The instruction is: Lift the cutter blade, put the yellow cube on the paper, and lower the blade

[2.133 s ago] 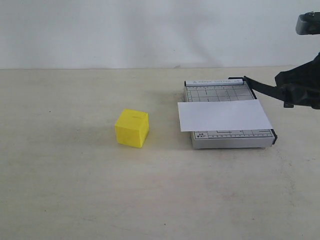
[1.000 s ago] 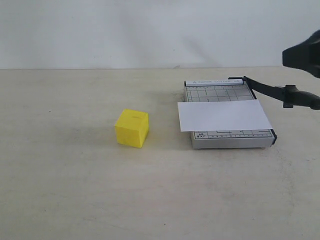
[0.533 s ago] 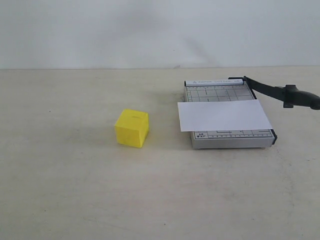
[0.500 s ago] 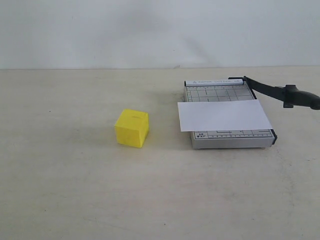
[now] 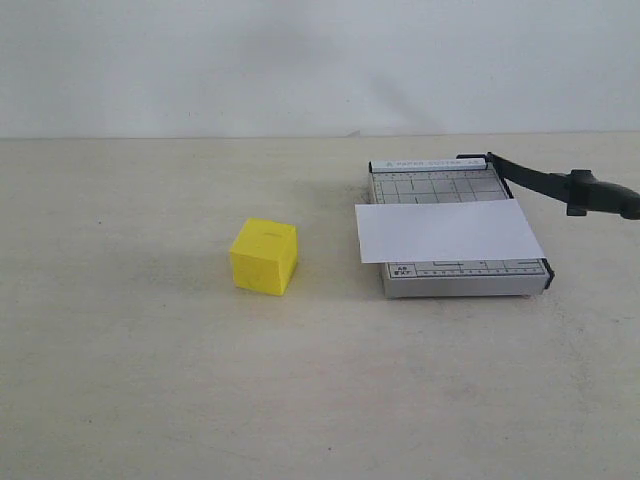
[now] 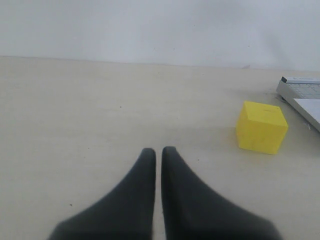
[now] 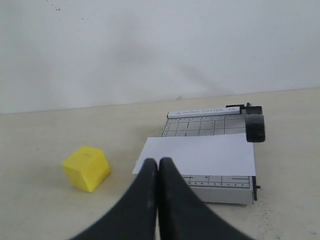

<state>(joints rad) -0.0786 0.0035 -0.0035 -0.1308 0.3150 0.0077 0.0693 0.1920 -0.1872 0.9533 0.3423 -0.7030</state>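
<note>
The left gripper is empty, jaws pressed together, as is the right gripper. The yellow cube stands mid-desk, well apart from the paper toward the right edge. The cutter blade looks raised, so placing the cube seems next: the left gripper must open, then straddle the cube.

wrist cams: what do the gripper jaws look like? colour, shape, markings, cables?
The left gripper has two matte black jaws, wide at the base, curving in to narrow rounded tips. The right gripper matches: same black, same taper. No markings, labels or cables show on either. The arms themselves are out of view.
</note>
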